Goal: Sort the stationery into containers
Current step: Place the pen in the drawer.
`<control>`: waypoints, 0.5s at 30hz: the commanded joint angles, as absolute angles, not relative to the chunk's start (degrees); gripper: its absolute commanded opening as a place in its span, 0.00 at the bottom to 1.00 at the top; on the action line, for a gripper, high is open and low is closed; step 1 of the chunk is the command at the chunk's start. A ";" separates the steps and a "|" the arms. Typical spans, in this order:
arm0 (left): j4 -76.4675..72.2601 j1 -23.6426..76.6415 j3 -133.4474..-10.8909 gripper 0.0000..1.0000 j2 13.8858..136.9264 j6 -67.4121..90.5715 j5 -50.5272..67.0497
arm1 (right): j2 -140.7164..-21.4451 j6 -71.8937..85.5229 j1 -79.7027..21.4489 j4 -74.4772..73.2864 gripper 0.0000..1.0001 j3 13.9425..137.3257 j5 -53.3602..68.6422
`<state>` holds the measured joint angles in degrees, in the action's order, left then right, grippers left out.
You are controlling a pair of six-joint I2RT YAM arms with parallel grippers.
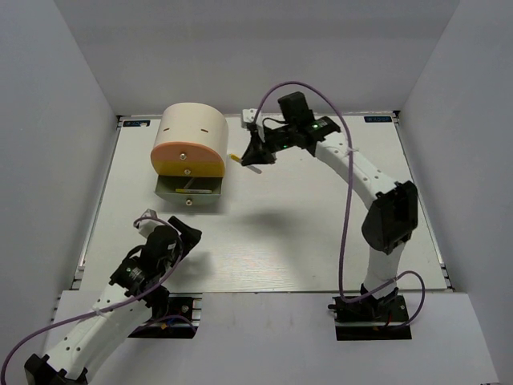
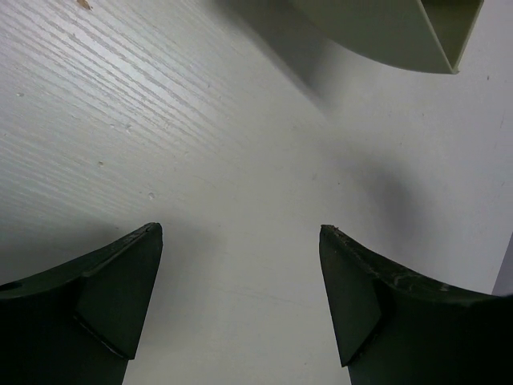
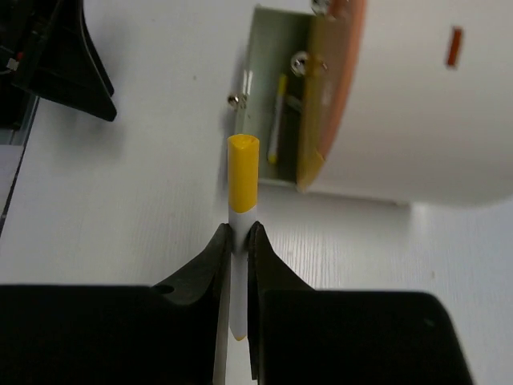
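— Where was the left end effector (image 1: 183,234)?
— Nearest the front of the bench (image 1: 321,233), its fingers spread wide over bare white surface, holding nothing.
— And the drawers?
— Further back, the lowest drawer (image 1: 170,186) stood pulled out with a thin yellow stick (image 3: 276,132) lying inside. The yellow drawer (image 1: 188,170) and orange drawer (image 1: 188,152) above it sat flush.
— The right end effector (image 3: 238,234)?
— Clamped on a white marker (image 3: 243,180) with a yellow cap, just right of the cream organiser (image 1: 192,122), the cap pointing toward it.
— Any writing?
— Blue labels (image 1: 381,119) on the far edge, too small to read.
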<state>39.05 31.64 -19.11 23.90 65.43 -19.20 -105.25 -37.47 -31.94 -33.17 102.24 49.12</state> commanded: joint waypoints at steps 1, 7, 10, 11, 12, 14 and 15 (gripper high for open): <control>39.90 31.82 -18.54 0.89 22.59 66.45 -19.16 | -110.90 -44.12 -36.11 -36.13 0.00 107.66 57.13; 40.42 31.82 -17.40 0.89 20.40 67.68 -19.16 | -113.11 -44.21 -41.74 -22.20 0.00 110.13 52.58; 40.96 31.82 -17.40 0.89 19.78 68.20 -19.16 | -114.08 -44.99 -43.50 -19.43 0.00 109.42 51.68; 40.96 31.82 -17.40 0.89 19.78 68.20 -19.16 | -114.78 -45.17 -44.38 -18.90 0.00 109.77 51.24; 40.96 31.82 -17.40 0.89 19.17 68.20 -19.16 | -115.22 -45.61 -44.56 -18.03 0.00 110.30 50.81; 40.96 31.82 -16.88 0.89 19.16 68.20 -19.16 | -116.45 -45.70 -45.52 -16.62 0.00 110.13 49.93; 40.96 31.82 -16.88 0.89 19.16 68.20 -19.16 | -116.80 -45.36 -45.88 -14.00 0.00 110.13 49.57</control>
